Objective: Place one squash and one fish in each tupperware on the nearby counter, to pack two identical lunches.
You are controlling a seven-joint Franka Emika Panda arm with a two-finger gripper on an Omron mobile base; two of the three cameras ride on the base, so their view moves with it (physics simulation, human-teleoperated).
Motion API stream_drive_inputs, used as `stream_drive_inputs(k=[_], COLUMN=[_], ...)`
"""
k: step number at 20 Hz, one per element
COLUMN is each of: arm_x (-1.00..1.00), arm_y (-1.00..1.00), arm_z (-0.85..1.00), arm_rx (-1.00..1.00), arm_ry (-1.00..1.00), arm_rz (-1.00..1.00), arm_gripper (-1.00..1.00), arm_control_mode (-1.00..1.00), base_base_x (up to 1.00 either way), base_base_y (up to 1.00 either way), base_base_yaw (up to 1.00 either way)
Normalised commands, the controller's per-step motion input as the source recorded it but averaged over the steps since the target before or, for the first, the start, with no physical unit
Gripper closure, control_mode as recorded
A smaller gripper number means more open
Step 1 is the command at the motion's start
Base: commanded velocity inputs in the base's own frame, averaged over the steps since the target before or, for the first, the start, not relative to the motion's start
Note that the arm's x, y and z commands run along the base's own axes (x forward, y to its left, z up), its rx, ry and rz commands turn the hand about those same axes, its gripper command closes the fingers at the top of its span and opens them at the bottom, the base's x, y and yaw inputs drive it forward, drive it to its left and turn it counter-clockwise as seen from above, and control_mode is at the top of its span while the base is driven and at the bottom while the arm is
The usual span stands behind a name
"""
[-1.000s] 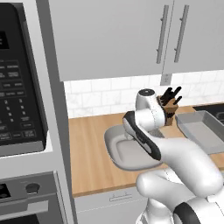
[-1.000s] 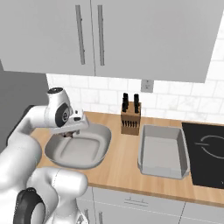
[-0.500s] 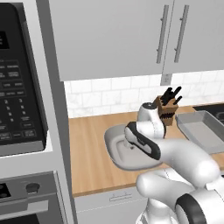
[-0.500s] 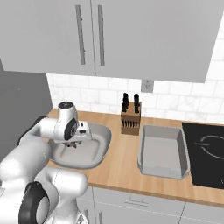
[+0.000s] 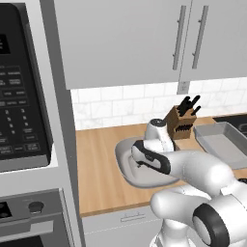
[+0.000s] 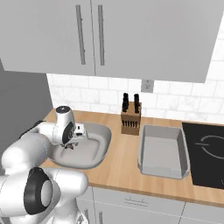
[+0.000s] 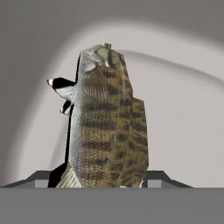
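Note:
My gripper [image 7: 100,178] is shut on a brown-grey striped fish [image 7: 107,127], which stands between the two fingertips [image 7: 41,177] with its fin sticking out to the left. The hand [image 6: 72,142] hangs low inside the wide rounded tupperware [image 6: 103,131], and the fish is over that container's pale floor. The same basin-like tupperware [image 5: 123,154] lies at the counter's middle, with my forearm across it. To its right the narrower rectangular tupperware [image 6: 162,151] stands with nothing in it, also visible at the right edge [image 5: 222,142]. The squash is out of view.
A wooden knife block [image 6: 130,120] stands against the tiled wall between the two containers. A black cooktop [image 6: 208,151] borders the tray on the right. A tall oven and microwave column [image 5: 19,96] closes the counter's left end. Cabinets hang overhead.
The arm has bent down and forward, lowering the hand with the fish from above the wide tupperware down into it.

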Motion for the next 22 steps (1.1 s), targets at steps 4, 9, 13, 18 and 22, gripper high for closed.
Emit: stream_drive_inputs(k=[4,9,13,18,22], arm_x=[0.0,0.0,0.01,0.03,0.0], arm_y=[0.07,0.0,0.0,0.0,0.0], arm_z=[-0.28,-0.37,0.0,0.14,0.44], arm_rx=[0.0,0.0,0.0,-0.01,0.0], arm_ry=[0.03,0.01,0.0,0.01,0.0], arm_rz=[0.0,0.0,0.0,0.0,0.0], arm_gripper=[1.0,1.0,-1.0,-1.0,-1.0], arm_control_mode=[-1.0,-1.0,-1.0,-1.0,-1.0], base_base_x=[0.0,0.0,0.0,0.0,0.0], base_base_y=[0.0,0.0,0.0,0.0,0.0], base_base_yaw=[0.0,0.0,0.0,0.0,0.0])
